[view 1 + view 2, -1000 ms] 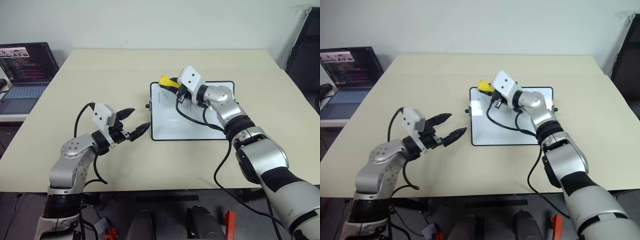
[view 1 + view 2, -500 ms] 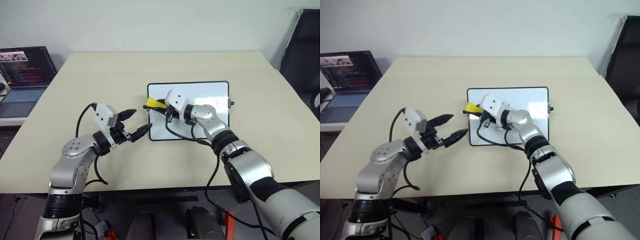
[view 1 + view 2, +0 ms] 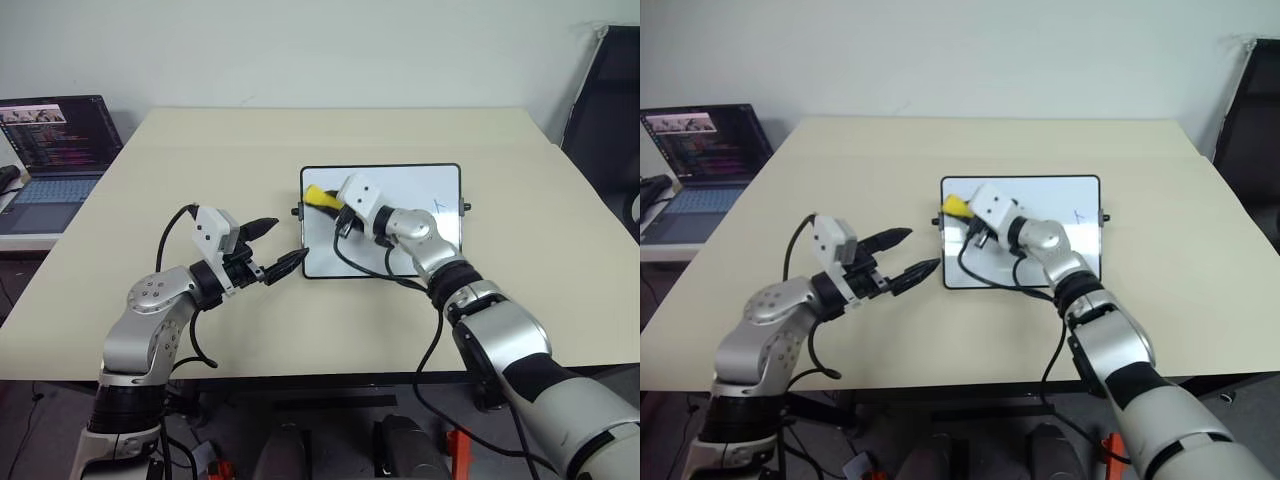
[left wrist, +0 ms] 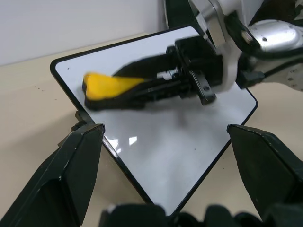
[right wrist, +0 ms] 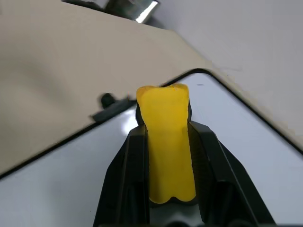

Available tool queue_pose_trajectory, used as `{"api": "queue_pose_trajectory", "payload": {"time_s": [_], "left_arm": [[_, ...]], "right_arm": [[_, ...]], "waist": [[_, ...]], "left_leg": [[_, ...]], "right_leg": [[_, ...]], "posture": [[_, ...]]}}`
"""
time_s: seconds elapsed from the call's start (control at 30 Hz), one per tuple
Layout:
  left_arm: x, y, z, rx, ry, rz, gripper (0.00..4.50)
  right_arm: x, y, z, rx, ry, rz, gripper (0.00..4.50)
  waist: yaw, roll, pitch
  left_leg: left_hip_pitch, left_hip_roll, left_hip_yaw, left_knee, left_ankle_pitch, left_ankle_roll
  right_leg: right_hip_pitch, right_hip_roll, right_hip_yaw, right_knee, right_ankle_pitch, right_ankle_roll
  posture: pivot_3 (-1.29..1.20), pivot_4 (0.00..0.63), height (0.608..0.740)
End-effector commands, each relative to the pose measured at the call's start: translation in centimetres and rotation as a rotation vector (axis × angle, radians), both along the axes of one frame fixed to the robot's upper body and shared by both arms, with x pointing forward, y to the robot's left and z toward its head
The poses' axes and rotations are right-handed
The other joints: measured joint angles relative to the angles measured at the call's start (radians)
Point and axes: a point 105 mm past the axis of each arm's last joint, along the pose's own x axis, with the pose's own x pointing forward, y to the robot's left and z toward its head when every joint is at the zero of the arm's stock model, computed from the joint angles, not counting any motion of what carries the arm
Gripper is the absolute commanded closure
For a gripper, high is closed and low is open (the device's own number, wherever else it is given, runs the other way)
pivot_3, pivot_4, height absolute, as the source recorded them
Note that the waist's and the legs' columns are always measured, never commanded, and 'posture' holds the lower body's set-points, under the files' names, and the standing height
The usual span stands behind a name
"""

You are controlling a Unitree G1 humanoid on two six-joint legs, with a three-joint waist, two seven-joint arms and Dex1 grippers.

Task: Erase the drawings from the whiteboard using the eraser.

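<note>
The whiteboard lies flat in the middle of the beige table. A thin blue pen mark of the drawings shows near its right side. My right gripper is shut on the yellow eraser, which sits low over the board's far left part; the right wrist view shows the eraser clamped between the two black fingers. My left gripper hovers open just off the board's near left edge, pointing at it with nothing between its fingers.
An open laptop stands on a side surface at the far left. A black chair is at the right edge. A black cable from the right wrist hangs across the board's near edge.
The head camera has shifted. My right gripper has carried the eraser from the board's far left corner toward me along the left side and lower. The left arm has not moved.
</note>
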Motion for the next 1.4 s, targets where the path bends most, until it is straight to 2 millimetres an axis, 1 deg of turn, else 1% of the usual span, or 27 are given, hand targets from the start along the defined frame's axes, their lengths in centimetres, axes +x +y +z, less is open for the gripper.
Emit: {"api": "queue_pose_trajectory", "payload": {"time_s": [0.03, 0.13, 0.2, 0.33, 0.4, 0.47, 0.53, 0.6, 0.67, 0.7, 0.73, 0.77, 0.83, 0.9, 0.93, 1.0, 1.03, 1.07, 1.13, 1.23, 1.3, 1.4], "left_arm": [[-0.1, -0.2, 1.5, 0.012, -0.052, -0.021, 0.00], [-0.1, -0.2, 1.5, 0.016, -0.052, -0.026, 0.00], [0.0, -0.3, 1.6, 0.016, -0.052, -0.034, 0.00], [0.2, -0.7, 1.7, 0.014, -0.054, -0.048, 0.00], [0.2, -0.8, 1.7, 0.014, -0.054, -0.052, 0.00], [0.3, -0.8, 1.8, 0.015, -0.055, -0.054, 0.00], [0.3, -0.7, 1.8, 0.016, -0.056, -0.055, 0.00], [0.3, -0.8, 1.9, 0.017, -0.058, -0.056, 0.00], [0.3, -0.8, 2.0, 0.017, -0.062, -0.058, 0.00], [0.3, -0.9, 2.1, 0.017, -0.065, -0.060, 0.00], [0.2, -1.0, 2.2, 0.015, -0.069, -0.065, 0.00], [0.2, -1.1, 2.3, 0.014, -0.072, -0.069, 0.00], [0.1, -1.1, 2.4, 0.012, -0.075, -0.073, 0.00], [0.0, -1.2, 2.5, 0.013, -0.073, -0.084, 0.00], [-0.1, -1.3, 2.5, 0.014, -0.072, -0.088, 0.00], [-0.2, -1.4, 2.4, 0.021, -0.069, -0.097, 0.00], [-0.4, -1.2, 2.4, 0.038, -0.068, -0.103, 0.00], [-0.5, -1.0, 2.4, 0.053, -0.066, -0.105, 0.00], [-0.7, -0.4, 2.5, 0.092, -0.065, -0.103, 0.00], [-0.8, 0.4, 2.7, 0.125, -0.062, -0.102, 0.00], [-0.8, 0.6, 2.9, 0.135, -0.060, -0.105, 0.00], [-0.7, 0.6, 2.8, 0.150, -0.042, -0.127, 0.00]], "right_arm": [[1.9, -4.5, 0.7, 0.010, 0.008, -0.183, 3.67], [2.2, -5.7, 0.9, 0.003, -0.003, -0.224, 3.67], [2.1, -5.7, 0.7, 0.004, -0.003, -0.219, 3.67], [1.6, -4.6, 0.5, 0.023, 0.001, -0.168, 3.67], [1.3, -3.9, 1.1, 0.060, -0.006, -0.134, 3.67], [1.1, -3.3, 2.3, 0.105, -0.024, -0.101, 3.67], [0.8, -2.9, 3.9, 0.168, -0.045, -0.061, 3.67], [0.2, -2.7, 6.2, 0.242, -0.083, 0.002, 3.67], [-0.7, -3.1, 8.9, 0.317, -0.130, 0.059, 3.67], [-1.2, -3.6, 10.6, 0.374, -0.147, 0.085, 3.67], [-1.9, -4.8, 12.5, 0.427, -0.168, 0.107, 3.67], [-2.7, -5.9, 13.8, 0.457, -0.182, 0.126, 3.67], [-3.7, -7.1, 14.9, 0.476, -0.185, 0.145, 3.67], [-5.0, -8.9, 13.9, 0.400, -0.127, 0.166, 3.67], [-5.5, -9.4, 13.4, 0.368, -0.102, 0.174, 3.67], [-6.3, -11.6, 11.4, 0.265, -0.041, 0.127, 3.67], [-6.9, -14.0, 9.8, 0.204, 0.019, 0.068, 3.67], [-7.6, -16.0, 8.6, 0.167, 0.075, 0.018, 3.67], [-9.4, -18.6, 7.1, 0.097, 0.155, -0.039, 3.67], [-11.7, -20.5, 5.2, -0.024, 0.247, -0.075, 3.67], [-12.9, -21.7, 4.0, -0.095, 0.308, -0.103, 3.67], [-13.3, -22.4, 3.8, -0.115, 0.330, -0.136, 3.67]], "waist": [[0.003, 0.000, 0.000], [-0.002, 0.000, 0.000], [-0.007, 0.000, 0.000], [-0.009, 0.000, 0.000], [-0.009, 0.000, 0.000], [-0.014, 0.000, 0.000], [-0.018, 0.000, 0.000], [-0.021, 0.001, 0.001], [-0.019, 0.001, 0.001], [-0.018, 0.001, 0.001], [-0.015, 0.001, 0.001], [-0.010, 0.001, 0.002], [0.002, 0.002, 0.002], [0.012, 0.002, 0.002], [0.018, 0.001, 0.002], [0.021, 0.001, 0.002], [0.022, 0.001, 0.002], [0.025, 0.001, 0.002], [0.027, 0.002, 0.003], [0.015, 0.004, 0.005], [0.006, 0.004, 0.005], [-0.008, 0.004, 0.005]], "left_leg": [[0.000, 0.000, 0.000, 0.000, 0.000, 0.000], [-0.001, 0.000, 0.000, -0.001, 0.000, 0.000], [-0.002, 0.000, 0.000, -0.002, 0.000, 0.000], [-0.002, 0.000, 0.000, -0.003, 0.000, 0.000], [-0.002, 0.000, 0.000, -0.003, 0.000, 0.000], [-0.002, 0.000, 0.000, -0.003, 0.000, 0.000], [-0.002, 0.001, 0.000, -0.003, 0.000, 0.000], [-0.003, 0.001, 0.000, -0.003, 0.000, 0.000], [-0.011, 0.002, 0.000, -0.003, 0.000, 0.000], [-0.016, 0.002, 0.000, -0.003, 0.000, 0.000], [-0.021, 0.002, 0.000, -0.003, 0.000, 0.000], [-0.024, 0.002, -0.001, -0.002, 0.000, 0.000], [-0.025, 0.002, -0.001, -0.002, 0.000, 0.000], [-0.026, 0.001, -0.002, -0.003, -0.001, -0.001], [-0.026, 0.001, -0.002, -0.003, -0.002, -0.001], [-0.026, 0.001, -0.002, -0.003, -0.003, -0.002], [-0.026, 0.000, -0.002, -0.003, -0.003, -0.002], [-0.026, -0.001, -0.001, -0.003, -0.003, -0.002], [-0.027, -0.002, -0.001, -0.003, -0.003, -0.002], [-0.026, -0.002, 0.000, -0.003, -0.003, -0.001], [-0.025, -0.001, 0.002, -0.003, -0.003, -0.001], [-0.023, 0.001, 0.002, -0.002, -0.003, -0.001]], "right_leg": [[0.000, 0.000, 0.000, -0.001, 0.000, 0.000], [0.000, 0.000, 0.000, -0.002, 0.000, 0.000], [-0.001, 0.000, 0.000, -0.003, 0.001, 0.002], [-0.001, 0.000, -0.001, -0.003, 0.001, 0.002], [-0.001, 0.000, -0.001, -0.003, 0.001, 0.003], [-0.001, 0.000, 0.000, -0.003, 0.001, 0.003], [-0.002, 0.001, 0.000, -0.003, 0.001, 0.003], [-0.003, 0.001, 0.000, -0.003, 0.001, 0.003], [-0.011, 0.001, 0.000, -0.001, 0.003, 0.002], [-0.016, 0.001, 0.000, 0.000, 0.004, 0.000], [-0.021, 0.002, -0.001, 0.001, 0.005, 0.000], [-0.023, 0.001, -0.001, 0.001, 0.005, 0.000], [-0.024, 0.001, -0.002, 0.000, 0.005, 0.000], [-0.024, 0.000, -0.004, -0.002, 0.004, 0.000], [-0.023, 0.000, -0.004, -0.004, 0.004, 0.001], [-0.022, 0.000, -0.004, -0.006, 0.004, 0.001], [-0.022, -0.002, -0.004, -0.006, 0.003, 0.002], [-0.022, -0.002, -0.004, -0.006, 0.003, 0.002], [-0.022, -0.003, -0.004, -0.006, 0.002, 0.003], [-0.022, -0.004, -0.002, -0.006, 0.002, 0.004], [-0.022, -0.002, -0.001, -0.006, -0.002, 0.006], [-0.021, 0.000, 0.000, -0.005, -0.003, 0.008]], "posture": [[0.00, 0.150, 0.740], [0.00, 0.150, 0.740], [0.00, 0.150, 0.740], [0.00, 0.150, 0.740], [0.00, 0.150, 0.740], [0.00, 0.150, 0.740], [0.00, 0.150, 0.740], [0.00, 0.150, 0.740], [0.00, 0.150, 0.740], [0.00, 0.150, 0.740], [0.00, 0.150, 0.740], [0.00, 0.150, 0.740], [0.00, 0.150, 0.740], [0.00, 0.150, 0.740], [0.00, 0.150, 0.740], [0.00, 0.150, 0.740], [0.00, 0.150, 0.740], [0.00, 0.150, 0.740], [0.00, 0.150, 0.740], [0.00, 0.150, 0.740], [0.00, 0.150, 0.740], [0.00, 0.150, 0.740]]}}
